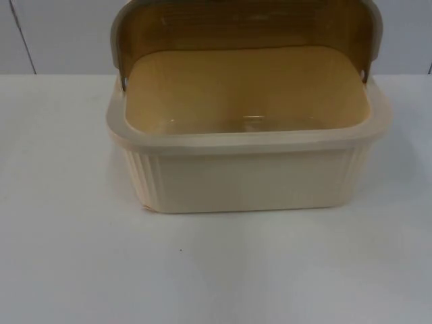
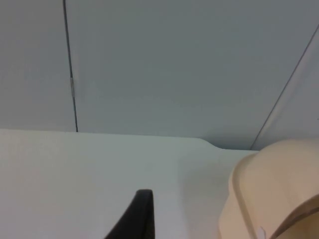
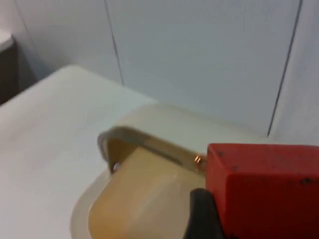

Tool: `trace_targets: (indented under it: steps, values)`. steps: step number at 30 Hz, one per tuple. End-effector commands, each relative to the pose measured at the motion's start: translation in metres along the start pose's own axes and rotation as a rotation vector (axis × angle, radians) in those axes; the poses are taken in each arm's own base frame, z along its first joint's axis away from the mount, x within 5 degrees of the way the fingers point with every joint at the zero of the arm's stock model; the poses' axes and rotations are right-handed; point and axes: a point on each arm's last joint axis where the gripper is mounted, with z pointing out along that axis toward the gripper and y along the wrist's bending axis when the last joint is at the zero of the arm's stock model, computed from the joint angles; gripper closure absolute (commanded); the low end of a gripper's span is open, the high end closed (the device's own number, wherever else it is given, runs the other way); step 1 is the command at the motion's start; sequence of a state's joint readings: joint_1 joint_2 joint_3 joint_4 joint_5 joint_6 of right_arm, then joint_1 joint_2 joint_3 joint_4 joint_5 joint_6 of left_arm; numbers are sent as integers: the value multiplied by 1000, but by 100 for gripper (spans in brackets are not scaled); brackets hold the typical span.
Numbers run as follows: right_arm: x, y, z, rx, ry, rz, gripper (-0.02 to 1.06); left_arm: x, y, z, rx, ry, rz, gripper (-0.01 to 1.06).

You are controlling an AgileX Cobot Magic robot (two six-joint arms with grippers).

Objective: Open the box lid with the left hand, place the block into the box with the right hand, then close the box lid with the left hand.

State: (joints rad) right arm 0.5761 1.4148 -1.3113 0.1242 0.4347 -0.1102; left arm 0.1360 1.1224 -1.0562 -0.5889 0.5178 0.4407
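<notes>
**Carrying the block toward the open box**

Standing on the white bench (image 1: 67, 202) with its lid (image 1: 246, 34) already swung up and back: the cream box (image 1: 246, 179), inside bare and showing nothing but its yellowish floor. So, by the look of it, working through the second step, with the opening done and the closing not yet begun.

Holding the red block (image 3: 264, 191) clamped in the jaws of the right gripper (image 3: 209, 219), one black fingertip pressing against the block's side. Hovering above and just beside the box, looking down past the raised lid into the cavity. Not yet over the middle of the opening, as far as can be judged.

Waiting off to the side of the box with the left gripper (image 2: 137, 216), low over the bench and near the box's outer wall; one dark fingertip visible, and no telling whether those jaws are apart or together.

Next, probably: bringing the block over the middle of the opening, clear of the lid's edge and the near rim, lowering it inside, then parting the jaws.
</notes>
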Motion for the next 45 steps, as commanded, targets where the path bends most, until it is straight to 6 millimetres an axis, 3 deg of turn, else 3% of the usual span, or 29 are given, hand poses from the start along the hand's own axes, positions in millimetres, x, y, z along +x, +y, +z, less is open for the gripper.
trace_targets:
  steps: [1,3,9,16,21,22,27,30,40,44,45]
  values:
    - [6,2,13,-12,35,0,105,1,1,-1,-3,0,4,0]
    - [18,2,37,-20,93,27,105,2,1,-1,-2,5,6,0]
    - [42,3,68,-25,183,28,105,2,1,-1,-2,15,14,0]
    - [69,9,79,-18,128,21,105,3,1,-1,-11,22,33,0]
    - [109,6,87,26,9,53,105,3,2,-1,-12,22,35,0]
    - [109,6,87,26,9,53,105,3,2,-1,-12,22,35,0]
    - [138,2,105,52,-9,42,105,3,2,0,-16,19,36,0]
    - [156,0,126,66,-9,29,105,4,3,4,-16,31,33,0]
    - [164,-3,144,88,-46,47,104,7,4,9,-9,59,25,0]
    - [167,-5,146,117,-52,100,94,7,4,9,-7,58,22,0]
    - [167,-6,147,120,-65,98,85,7,4,9,-7,58,22,0]
